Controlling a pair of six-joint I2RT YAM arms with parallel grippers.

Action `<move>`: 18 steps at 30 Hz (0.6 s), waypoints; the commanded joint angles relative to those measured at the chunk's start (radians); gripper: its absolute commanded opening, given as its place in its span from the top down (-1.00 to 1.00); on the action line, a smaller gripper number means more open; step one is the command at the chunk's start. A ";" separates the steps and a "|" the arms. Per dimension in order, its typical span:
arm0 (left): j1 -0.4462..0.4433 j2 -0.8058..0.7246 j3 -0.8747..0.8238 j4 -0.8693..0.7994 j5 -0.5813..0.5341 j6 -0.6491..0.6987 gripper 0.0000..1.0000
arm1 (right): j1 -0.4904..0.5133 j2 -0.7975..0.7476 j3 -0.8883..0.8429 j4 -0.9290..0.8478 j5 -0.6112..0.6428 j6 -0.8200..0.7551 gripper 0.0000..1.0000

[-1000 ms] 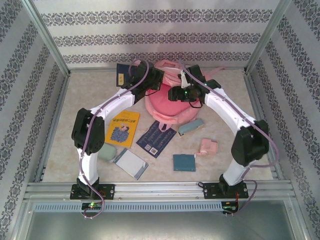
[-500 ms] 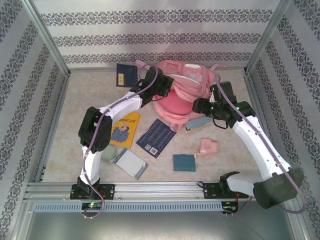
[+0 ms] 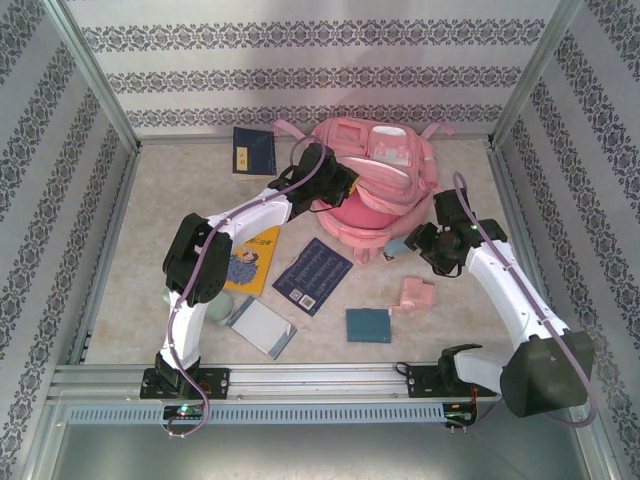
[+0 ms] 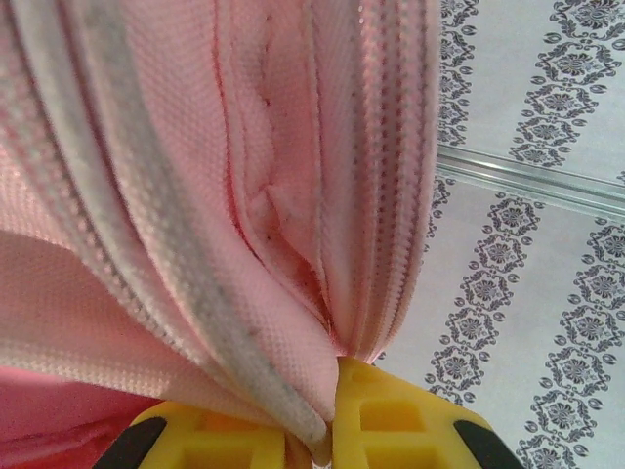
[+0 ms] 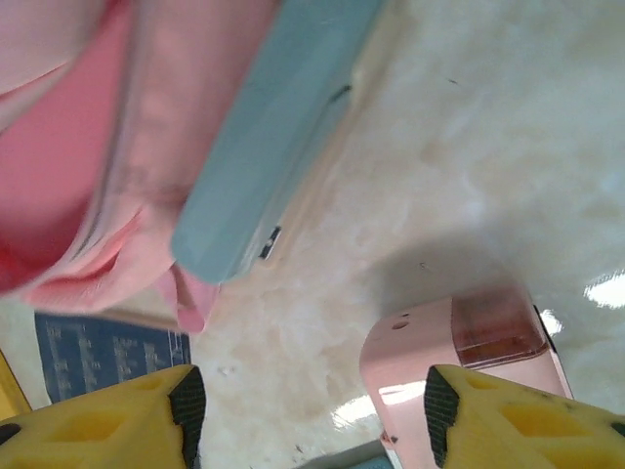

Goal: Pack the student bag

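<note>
**Left fingers pinch the bag's zip edge; right fingers stand wide above the table**

Your left gripper (image 4: 327, 430) is closed on a fold of the student bag (image 3: 385, 165). In the left wrist view its yellow fingers (image 4: 410, 430) meet on a pink fabric edge. A pale zip tape runs down into the pinch, and the cloth rises up and away from them. From above, that grip sits on the bag's near left side, at the lip of the opening, where a darker pink inside shows below the raised flap.

Your right gripper (image 5: 308, 396) stands wide with nothing between its fingers; bare marbled table (image 5: 488, 147) shows through the gap. Just beyond it a teal pencil case (image 5: 273, 137) lies slantwise, its far end running up beside the bag's pink side. The case and bag touch. A small pink box (image 5: 459, 352) rests on the table close to the right finger, and a corner of a dark blue book (image 5: 107, 352) shows by the left finger.

The bag itself lies at the far middle of the table, front pockets facing up, close to the back wall. Your right gripper hangs off its near right corner, apart from the fabric.

Further out on the near half of the table lie a yellow book (image 3: 248, 258), a grey notebook (image 3: 262, 327) and a small teal book (image 3: 368, 325). A pale green case (image 3: 215, 308) is partly hidden by your left arm. A second dark book (image 3: 253, 150) lies at the far left, beside the bag.
</note>
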 commanded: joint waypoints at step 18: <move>-0.009 0.005 0.186 0.012 0.037 -0.055 0.96 | -0.055 0.366 0.008 0.346 -0.061 0.395 -0.40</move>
